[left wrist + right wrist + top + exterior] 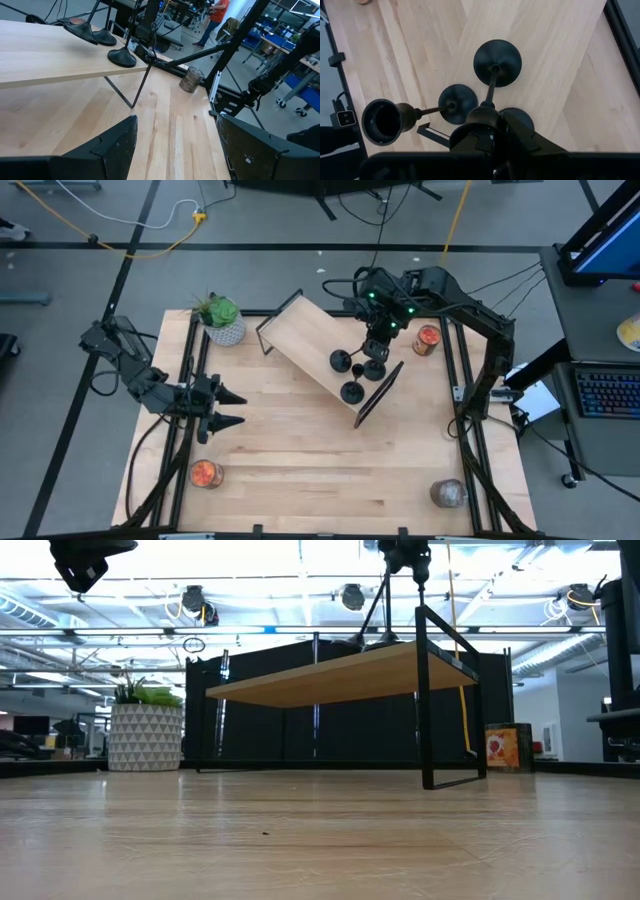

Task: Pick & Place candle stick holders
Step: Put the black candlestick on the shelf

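Left tool [232, 408]: parked well above the bench [300, 470], fingers [115, 145] spread apart, holding nothing. From it, all the holders sit well off on a raised wooden shelf [305, 335], up and away toward the far side. This arm is clearly the farther one.

Shelf: a light plank on thin black legs, set at an angle on the bench. Three candle stick holders [352, 372] are clustered at the end nearest the right arm, their disc bases close together.

Right tool [377, 348]: poised directly above that cluster, pointing down. In the right wrist view the fingers appear closed on a thin part of one holder [482, 116], though the contact itself is partly hidden. That holder's stem runs down at a slant from the tool to its base [497, 62], so its long axis is off vertical. A second holder [410, 116] stands just beside, its base near the held one's.

Judgement: the move turns on setting the holder down upright and letting go, keeping clear of the neighbouring holder.
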